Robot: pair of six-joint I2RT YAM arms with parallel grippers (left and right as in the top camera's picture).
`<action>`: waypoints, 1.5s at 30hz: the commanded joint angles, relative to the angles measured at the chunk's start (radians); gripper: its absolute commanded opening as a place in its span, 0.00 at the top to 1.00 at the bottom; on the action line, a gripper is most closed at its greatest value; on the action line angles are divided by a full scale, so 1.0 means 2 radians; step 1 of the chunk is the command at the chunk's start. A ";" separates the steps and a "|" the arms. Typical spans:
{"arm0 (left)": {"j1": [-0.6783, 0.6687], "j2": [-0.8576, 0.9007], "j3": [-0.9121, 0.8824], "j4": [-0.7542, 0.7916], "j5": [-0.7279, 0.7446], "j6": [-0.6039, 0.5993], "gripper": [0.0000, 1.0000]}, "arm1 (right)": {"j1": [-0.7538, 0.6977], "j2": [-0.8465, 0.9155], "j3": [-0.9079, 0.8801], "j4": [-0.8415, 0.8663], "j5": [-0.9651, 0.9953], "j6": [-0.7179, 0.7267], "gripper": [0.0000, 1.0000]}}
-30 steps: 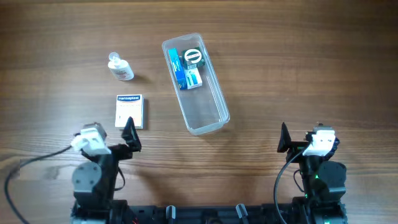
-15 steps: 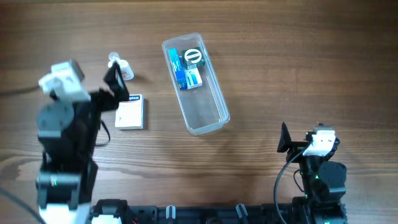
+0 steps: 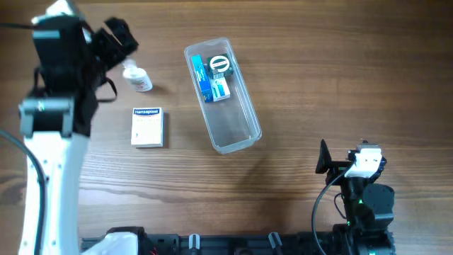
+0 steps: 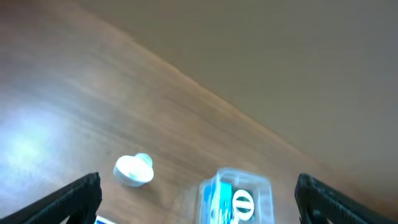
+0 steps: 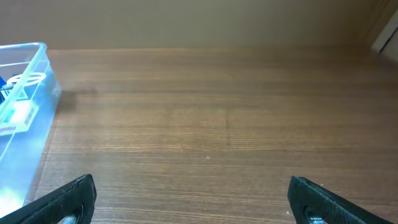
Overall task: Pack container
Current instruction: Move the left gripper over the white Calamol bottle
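The container is a long clear tub lying at an angle in the middle of the table. A blue box and a dark item with a round white label lie in its far end. A small clear bottle lies to its left, and a white box lies nearer to me. My left gripper is open and empty, raised just beyond the bottle. In the left wrist view the bottle and container sit between the fingers. My right gripper is open and empty at the front right.
The right wrist view shows bare wood between the open fingers and the container's wall at the left edge. The table's far edge runs behind the bottle.
My left arm has swung up from the front of the table, past the white box, to the far left above the bottle. The right arm and the objects have not moved.
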 commanded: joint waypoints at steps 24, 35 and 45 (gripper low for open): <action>0.047 0.192 0.100 -0.110 0.093 -0.372 0.00 | -0.003 -0.005 -0.002 0.002 -0.003 -0.006 0.00; 0.047 0.239 0.131 -0.192 0.119 -0.451 0.00 | -0.003 -0.005 -0.002 0.002 -0.003 -0.006 0.00; 0.050 0.274 0.131 -0.186 0.119 -0.484 0.00 | -0.003 -0.005 -0.002 0.002 -0.003 -0.006 0.00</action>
